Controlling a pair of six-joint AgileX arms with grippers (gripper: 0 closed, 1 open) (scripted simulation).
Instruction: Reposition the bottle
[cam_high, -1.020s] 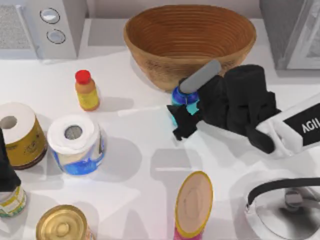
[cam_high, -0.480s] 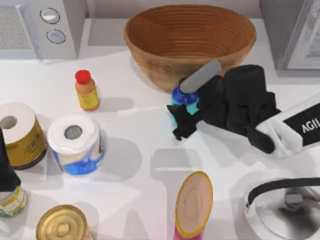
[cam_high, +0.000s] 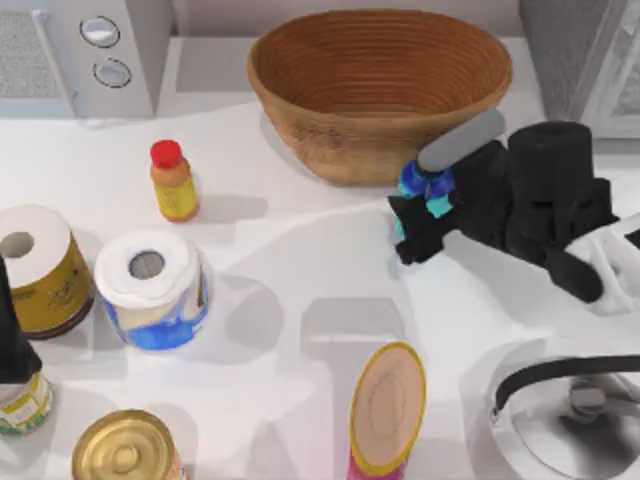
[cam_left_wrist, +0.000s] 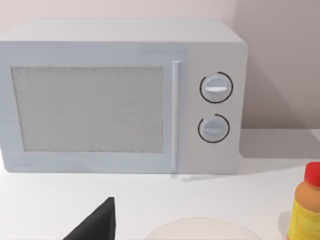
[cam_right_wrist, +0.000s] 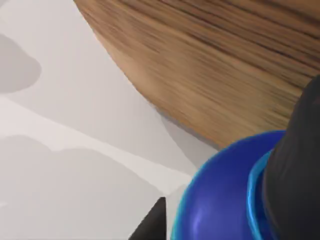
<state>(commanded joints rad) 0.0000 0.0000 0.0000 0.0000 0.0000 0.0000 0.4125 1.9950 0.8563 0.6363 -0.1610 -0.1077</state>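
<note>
Bottle (cam_high: 424, 192): stood just beside the wicker bowl (cam_high: 380, 85), at its right front. Our right gripper (cam_high: 420, 222) had its jaws clamped around it. Yellow-orange bottle (cam_high: 172, 181) stood well left of the bowl.

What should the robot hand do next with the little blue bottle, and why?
Probably keep sliding it toward the table's right. The right gripper is shut on the bottle, which sits close beside the wicker bowl, so moving away from the bowl looks safest.
</note>
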